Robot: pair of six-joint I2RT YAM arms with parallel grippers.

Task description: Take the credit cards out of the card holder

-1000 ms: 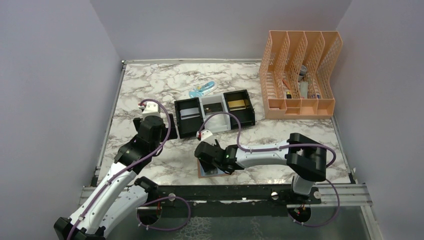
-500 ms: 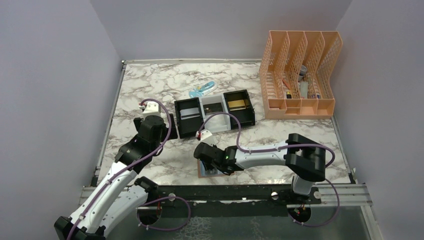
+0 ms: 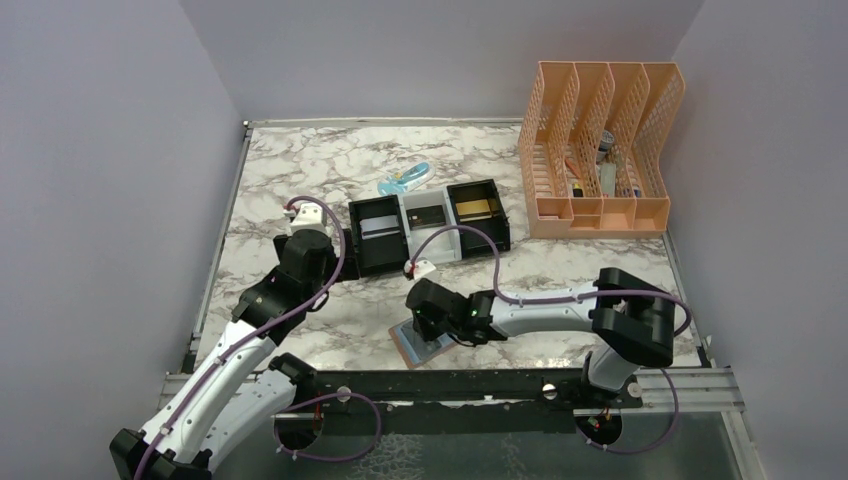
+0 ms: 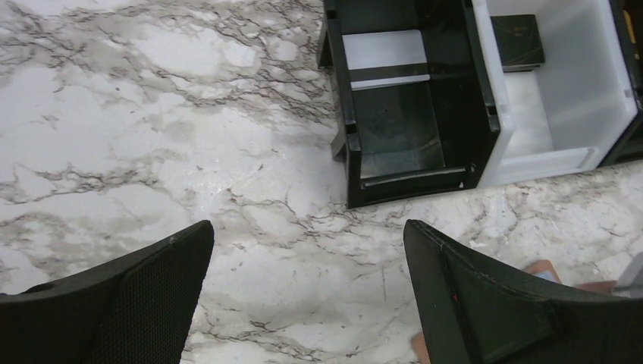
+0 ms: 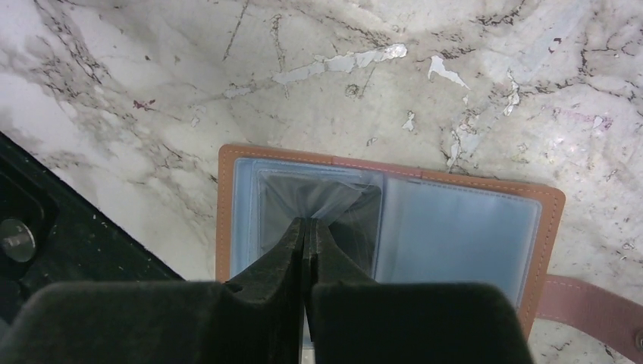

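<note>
Jaws of my right gripper point(image 5: 307, 225): pressed flat together, pinching the pale blue film of the card holder point(image 5: 462, 227) at the holder's left pocket, right under my tips. The film puckers up to the tips. A dark patch lies behind it; card or shadow, I cannot tell.

The holder lies open and flat on the marble table point(image 5: 455, 91) directly beneath these jaws, with its tan border all round and its snap tab point(image 5: 591, 311) out to the right of them.

Jaws of my left gripper point(image 4: 308, 227): spread wide, holding nothing, with bare table between them. Ahead of them and slightly right stands the tray point(image 4: 479, 91). Its black compartment holds a silvery card point(image 4: 381, 51) and its white compartment a dark card point(image 4: 517, 42).

Overhead view: a gold card point(image 3: 475, 208) lies in the tray's third compartment, well beyond my right jaws.
</note>
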